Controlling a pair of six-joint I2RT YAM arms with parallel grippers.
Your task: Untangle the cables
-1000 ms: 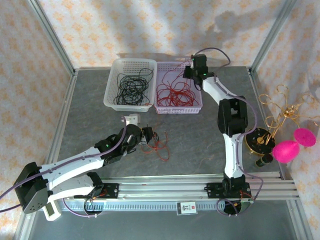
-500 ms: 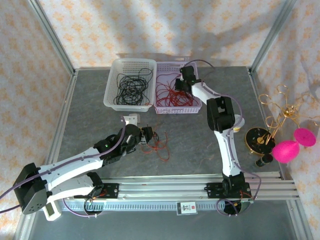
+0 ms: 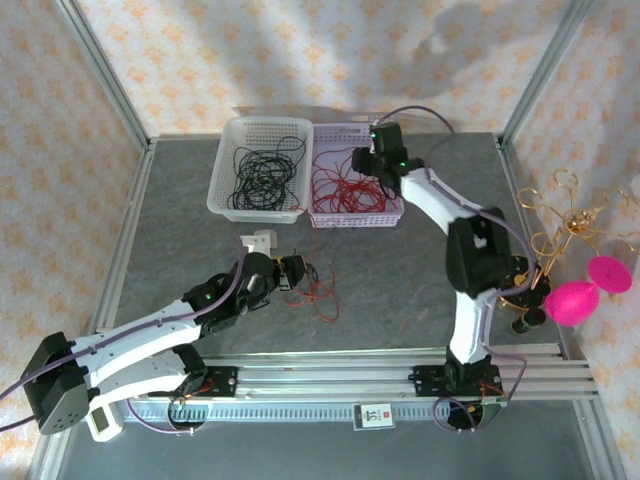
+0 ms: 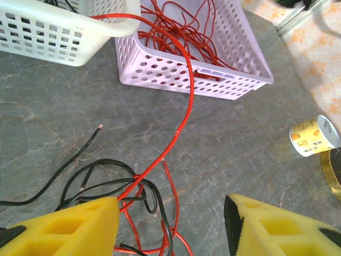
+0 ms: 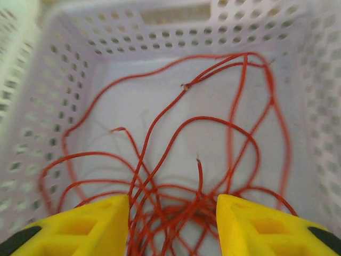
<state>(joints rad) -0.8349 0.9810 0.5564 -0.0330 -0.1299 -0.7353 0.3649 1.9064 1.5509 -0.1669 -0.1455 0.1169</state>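
The cables (image 3: 312, 285) lie as a small red and black tangle on the grey table, just in front of my left gripper (image 3: 297, 268). In the left wrist view that gripper (image 4: 170, 224) is open, with the tangle (image 4: 141, 194) on the table between and ahead of its yellow fingers (image 4: 80, 226). One red cable (image 4: 186, 101) runs from the tangle up to the baskets. My right gripper (image 3: 362, 163) hovers over the lilac basket (image 3: 395, 213). It is open (image 5: 173, 213), with loose red cables (image 5: 213, 133) lying in the basket below it.
A white basket (image 3: 222, 200) holding black cables stands left of the lilac one. A gold wire ornament (image 3: 565, 225), pink balls (image 3: 572, 302) and a round gold-rimmed disc (image 3: 520, 280) crowd the right edge. A small printed can (image 4: 314, 136) stands there too. Metal rails (image 3: 350, 365) cross the front.
The right arm dipped over the lilac basket, then lifted slightly and swung back right. The left arm has shifted only slightly.
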